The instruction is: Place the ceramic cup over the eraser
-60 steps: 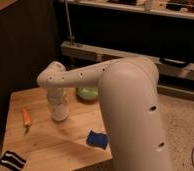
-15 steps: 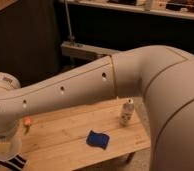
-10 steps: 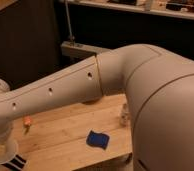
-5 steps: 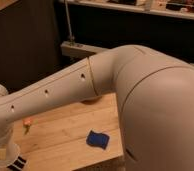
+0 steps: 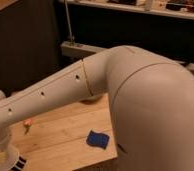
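My arm reaches across the view from the right down to the lower left corner. My gripper (image 5: 0,148) is at its end there, over the front left corner of the wooden table (image 5: 60,137), mostly hidden by the wrist. Right under it is the white ceramic cup (image 5: 3,159), partly cut off by the picture's edge. The black-and-white striped eraser (image 5: 22,164) shows only as a sliver just right of the cup's base; the rest is hidden by the cup or out of view. I cannot tell whether the cup touches the table.
A blue soft pad (image 5: 97,140) lies near the table's front edge, right of centre. A thin orange stick (image 5: 26,122) lies at the left, behind the cup. A dark wall and metal shelving stand behind the table.
The arm has swung up and left, bringing the wrist and the cup over the front left corner beside the eraser. The pad and the orange stick have not moved.
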Motion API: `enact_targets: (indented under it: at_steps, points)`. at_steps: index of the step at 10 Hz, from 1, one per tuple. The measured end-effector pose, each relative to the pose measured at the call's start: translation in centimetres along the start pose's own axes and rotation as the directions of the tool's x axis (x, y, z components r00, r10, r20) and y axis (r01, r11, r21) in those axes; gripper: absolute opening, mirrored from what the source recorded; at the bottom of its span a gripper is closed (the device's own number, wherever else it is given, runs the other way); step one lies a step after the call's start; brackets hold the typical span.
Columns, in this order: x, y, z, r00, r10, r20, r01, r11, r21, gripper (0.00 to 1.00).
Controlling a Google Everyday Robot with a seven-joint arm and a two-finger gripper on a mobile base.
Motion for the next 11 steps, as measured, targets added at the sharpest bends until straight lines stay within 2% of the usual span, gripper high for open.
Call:
enact_targets:
  at_steps: [2,3,5,6,8,9,11]
  points:
    - [-0.3,0.0,1.0,1.0,-0.01,-0.02,0.01,1.0,-0.009,0.01]
    - [-0.3,0.1,1.5,0.999,-0.019,-0.031,0.019,1.0,-0.011,0.05]
    - [-0.1,0.3,2.5,0.999,-0.019,-0.035,0.018,0.999,-0.03,0.22]
    - [0.4,0.2,2.8,1.0,-0.015,-0.02,0.014,0.999,-0.048,0.35]
    - [1.0,0.1,3.0,1.0,-0.008,-0.002,0.008,0.998,-0.065,0.53]
    - [1.3,0.0,3.1,1.0,-0.007,0.004,0.007,0.997,-0.072,0.65]
    - [1.1,0.1,3.5,1.0,-0.013,0.001,0.013,0.997,-0.08,0.79]
